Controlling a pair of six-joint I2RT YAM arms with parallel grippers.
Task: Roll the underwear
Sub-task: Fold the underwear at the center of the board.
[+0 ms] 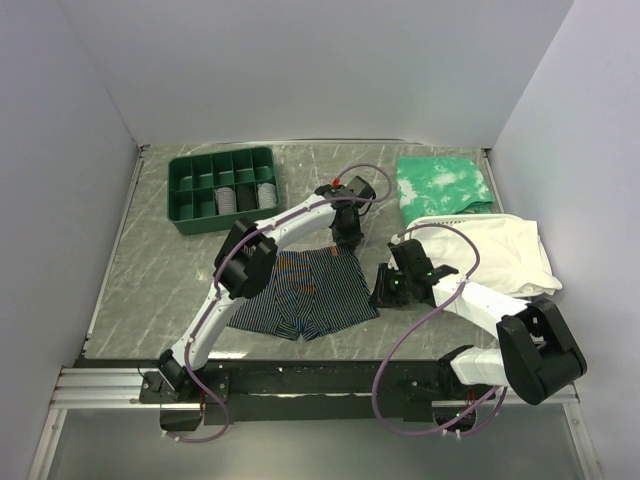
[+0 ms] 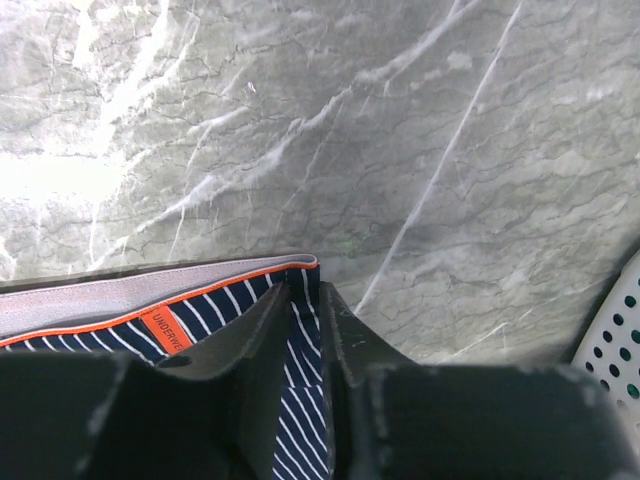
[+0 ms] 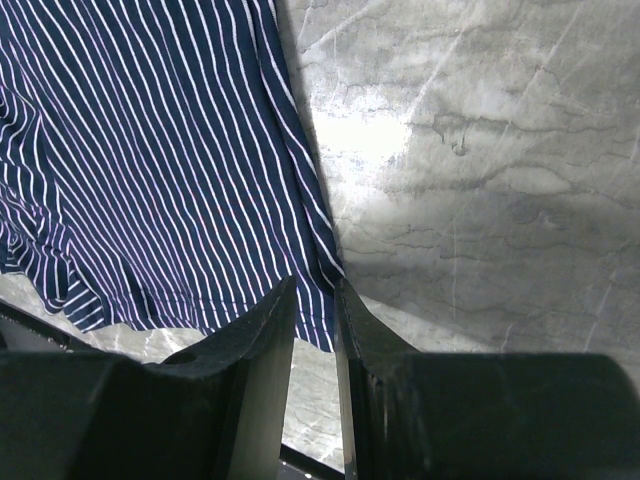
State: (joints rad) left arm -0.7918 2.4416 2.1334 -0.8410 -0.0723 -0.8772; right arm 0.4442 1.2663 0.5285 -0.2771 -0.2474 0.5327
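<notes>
Your left end effector (image 2: 305,300): fingers nearly together, pinching underwear (image 1: 310,295) at far right waistband corner, just beside orange trim (image 2: 200,300). Your right end effector (image 3: 315,292): narrow gap, striped hem corner just below fingers at garment's right edge. Underwear lies spread flat on bench (image 1: 150,260), mid-front, left arm reaching over it. Tray (image 1: 222,188) far left, well apart. Green cloth (image 1: 445,185) and white cloth (image 1: 515,255) on right, apart from underwear.
</notes>
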